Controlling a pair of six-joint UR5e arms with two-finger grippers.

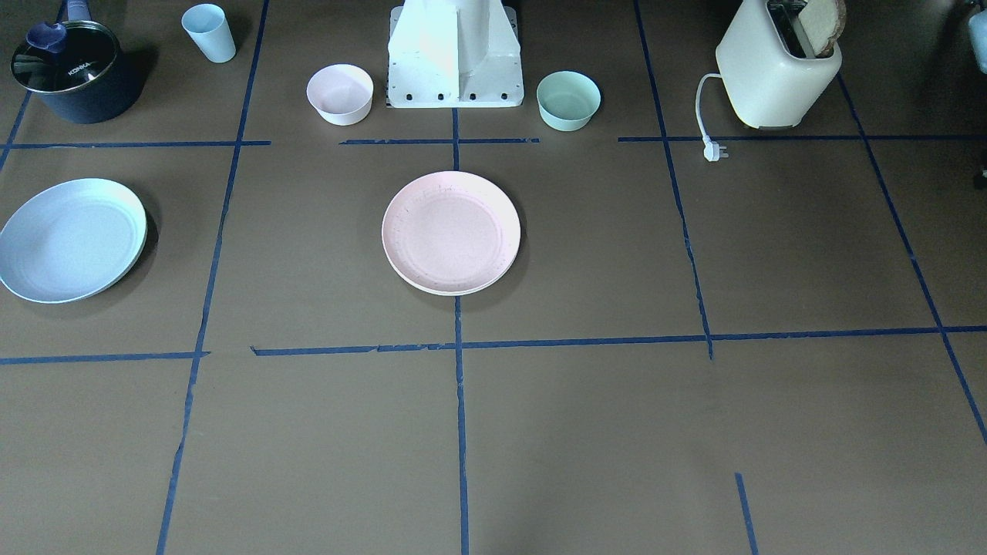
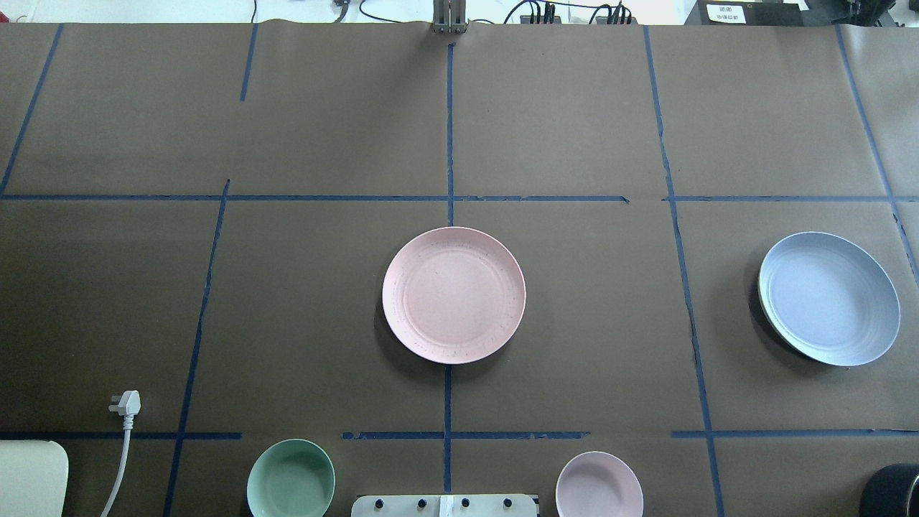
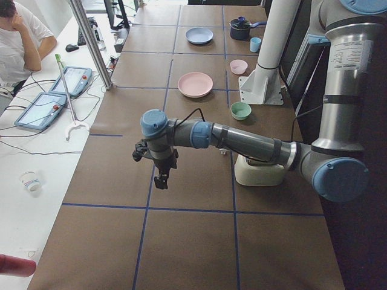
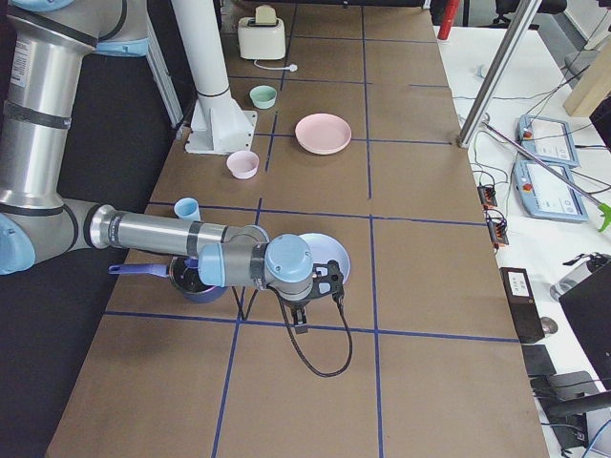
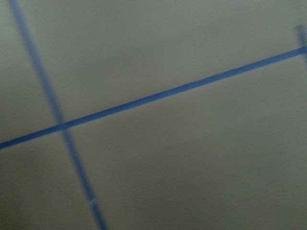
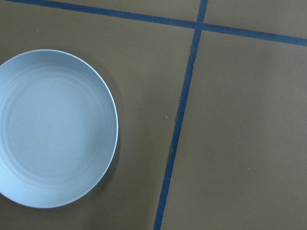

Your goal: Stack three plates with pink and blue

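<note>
Brown taped table (image 2: 287, 301): blue plate (image 6: 53, 129) lies near right gripper (image 4: 301, 322), pink plate (image 2: 454, 294) well beyond both grippers. Left gripper (image 3: 161, 179) hangs beside toaster (image 3: 260, 172). Pot (image 4: 196, 283), cup (image 4: 186, 208) sit behind right arm (image 4: 153, 231). Jaw states: cannot tell.

One plate (image 2: 454, 294) is centred on the table (image 2: 287, 287) before the robot base (image 1: 455, 58); a second plate (image 2: 829, 298) is placed well apart, to the robot's right — the saucepan (image 1: 73, 73) and cup (image 1: 209, 32) are located on that same side.
</note>
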